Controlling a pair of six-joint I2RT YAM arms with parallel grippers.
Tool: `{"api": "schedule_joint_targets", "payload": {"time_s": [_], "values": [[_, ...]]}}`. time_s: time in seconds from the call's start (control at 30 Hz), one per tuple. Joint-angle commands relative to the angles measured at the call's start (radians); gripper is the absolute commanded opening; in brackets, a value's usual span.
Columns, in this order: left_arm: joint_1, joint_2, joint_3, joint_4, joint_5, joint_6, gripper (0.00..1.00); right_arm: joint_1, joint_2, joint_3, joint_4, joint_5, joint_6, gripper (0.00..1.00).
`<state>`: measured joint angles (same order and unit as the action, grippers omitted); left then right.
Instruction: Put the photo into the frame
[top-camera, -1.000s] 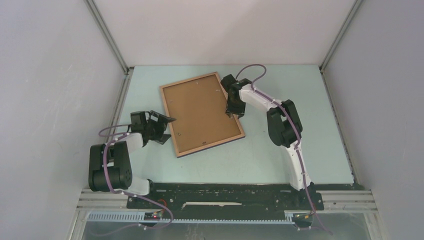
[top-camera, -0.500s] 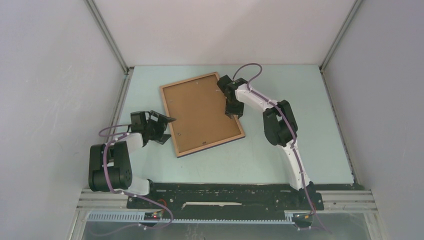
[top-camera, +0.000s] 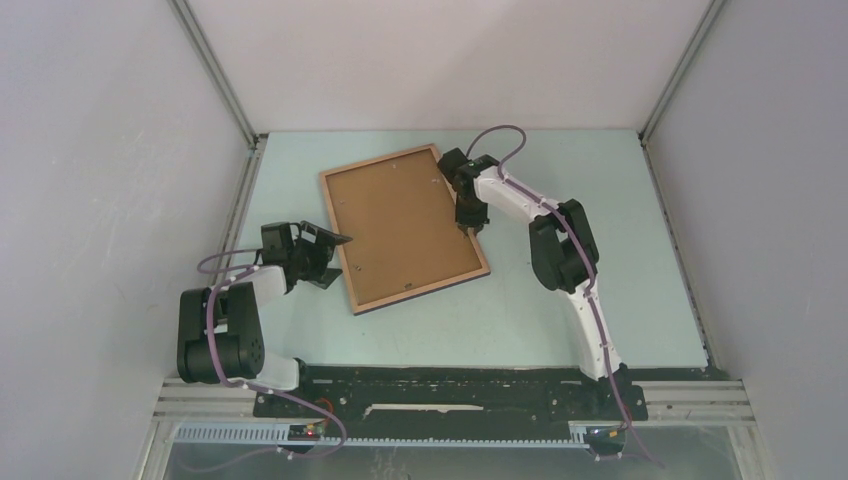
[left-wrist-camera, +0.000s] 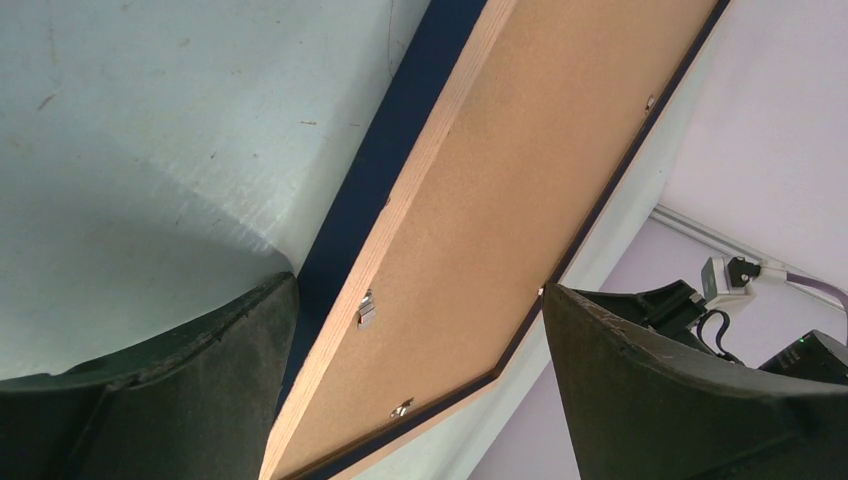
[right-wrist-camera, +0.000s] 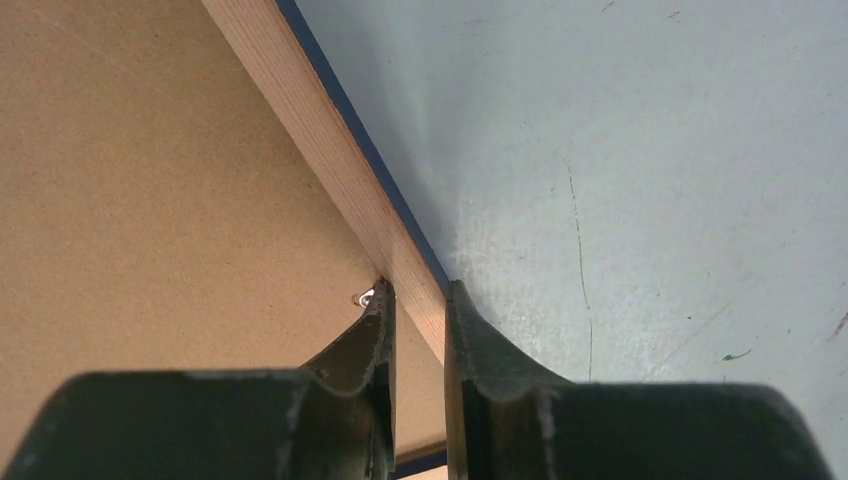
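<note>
Two things lie together: the photo (top-camera: 400, 225), brown fibreboard back up, sits inside the frame (top-camera: 380, 161), which lies flat on the table (top-camera: 560, 300), left of centre toward the far side. My right gripper (right-wrist-camera: 418, 298) is narrowed astride the right wooden rail, one finger by a small metal clip (right-wrist-camera: 366, 297) and the other on the outer blue edge, and it looks to be pinching the rail. My left gripper (left-wrist-camera: 420, 290) gapes wide just beside the near-left edge, holding nothing. I judge the frame light, stiff and thin, with the rail the only sound purchase. The board would likely flex if pushed mid-panel, and smooth wood may slip from a narrow pinch.
</note>
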<state>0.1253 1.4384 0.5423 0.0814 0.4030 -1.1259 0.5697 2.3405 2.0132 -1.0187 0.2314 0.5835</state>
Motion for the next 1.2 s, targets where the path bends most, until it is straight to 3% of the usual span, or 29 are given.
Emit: {"api": "schedule_joint_targets", "payload": {"time_s": [0.0, 0.07, 0.27, 0.4, 0.6, 0.77, 0.87, 0.97, 1.17], "values": [[-0.009, -0.003, -0.02, 0.011, 0.017, -0.011, 0.95, -0.002, -0.021, -0.064, 0.081, -0.084, 0.049, 0.3], [-0.009, -0.001, -0.019, 0.01, 0.015, -0.005, 0.95, -0.011, -0.072, -0.095, 0.111, -0.096, 0.038, 0.42], [-0.008, 0.0, -0.01, -0.002, 0.003, 0.012, 0.96, -0.035, -0.215, -0.262, 0.302, -0.126, -0.027, 0.63], [-0.003, 0.007, 0.007, -0.03, -0.008, 0.036, 0.99, -0.052, -0.135, -0.14, 0.261, -0.105, -0.106, 0.72], [0.01, 0.031, 0.045, -0.055, -0.005, 0.076, 1.0, -0.046, 0.056, 0.104, 0.145, -0.082, -0.177, 0.72], [0.023, 0.064, 0.065, -0.06, 0.002, 0.098, 1.0, -0.05, 0.08, 0.113, 0.164, -0.092, -0.146, 0.61], [0.024, 0.086, 0.078, -0.06, 0.007, 0.107, 1.0, -0.061, 0.063, 0.061, 0.174, -0.101, -0.106, 0.44], [0.024, 0.109, 0.09, -0.057, 0.02, 0.117, 1.0, -0.069, 0.014, -0.052, 0.194, -0.121, -0.063, 0.29], [0.014, 0.165, 0.131, -0.031, 0.097, 0.139, 0.99, -0.061, -0.25, -0.42, 0.325, -0.193, -0.006, 0.13]]}}
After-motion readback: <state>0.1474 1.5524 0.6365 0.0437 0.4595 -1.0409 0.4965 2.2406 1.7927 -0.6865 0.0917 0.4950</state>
